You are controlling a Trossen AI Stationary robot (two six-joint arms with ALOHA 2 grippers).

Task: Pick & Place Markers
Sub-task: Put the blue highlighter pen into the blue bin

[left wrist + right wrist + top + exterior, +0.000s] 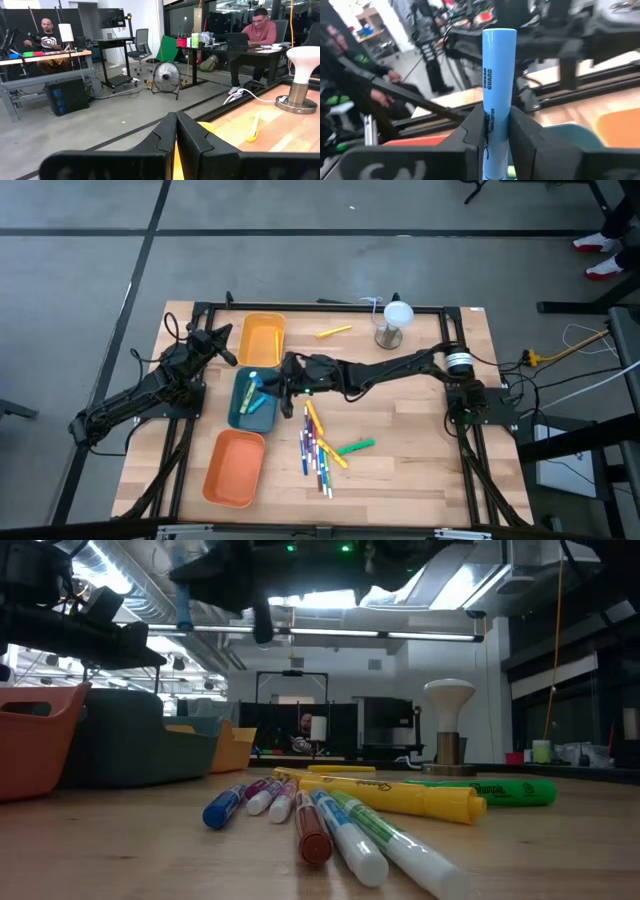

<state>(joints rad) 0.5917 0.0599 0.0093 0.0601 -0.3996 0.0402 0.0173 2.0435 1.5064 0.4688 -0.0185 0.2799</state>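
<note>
My right gripper reaches in from the table's right and is shut on a light blue marker, just above the right rim of the teal tray. That tray holds a few markers. Several more markers lie flat in a loose pile on the wood near the table's middle, and they fill the front of the low view. A green one lies beside the pile, and a yellow one lies at the far side. My left gripper waits shut and empty at the far left, near the yellow tray. My right gripper pinches the light blue marker's barrel between its two fingers. The fingers come level from the table's right and lie across the marker. The marker stands upright, its flat end well past the fingers, lifted clear of the table.
An orange tray sits at the near left, in line with the teal and yellow trays. A white-topped stand is at the far side. People sit at desks in the room beyond the table.
</note>
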